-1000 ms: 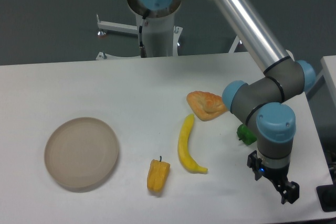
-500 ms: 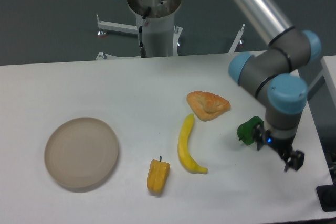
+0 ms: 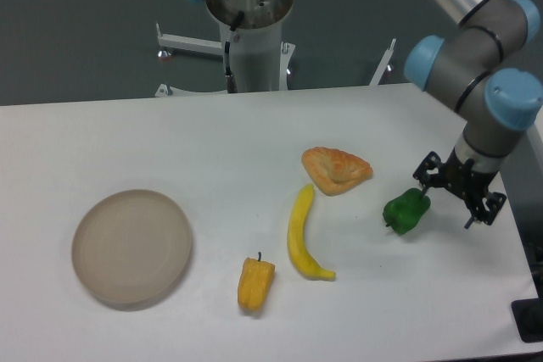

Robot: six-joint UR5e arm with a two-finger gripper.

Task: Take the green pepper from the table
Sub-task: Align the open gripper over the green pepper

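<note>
- The small, shiny, bright green, lumpy pepper [image 3: 406, 212] is lying on the big, flat, white table [image 3: 170, 142], near the right edge.
- The black two-finger gripper [image 3: 459, 193] is hanging just beside the pepper, on the side nearer that edge.
- Its fingers are spread apart and are holding nothing.
- One fingertip is looking very close to the pepper, but nobody can tell if it is touching.
- The pick-up is not done yet: the pepper is not being held or lifted.
- What is probably left is to get the fingers around it, squeeze, and lift.
- A flat orange-brown pastry [image 3: 336, 169], a long yellow banana [image 3: 299, 234], a yellow-orange pepper [image 3: 255, 283] and a round beige plate [image 3: 131, 246] are sitting further left.
- No words or labels are showing anywhere.
</note>
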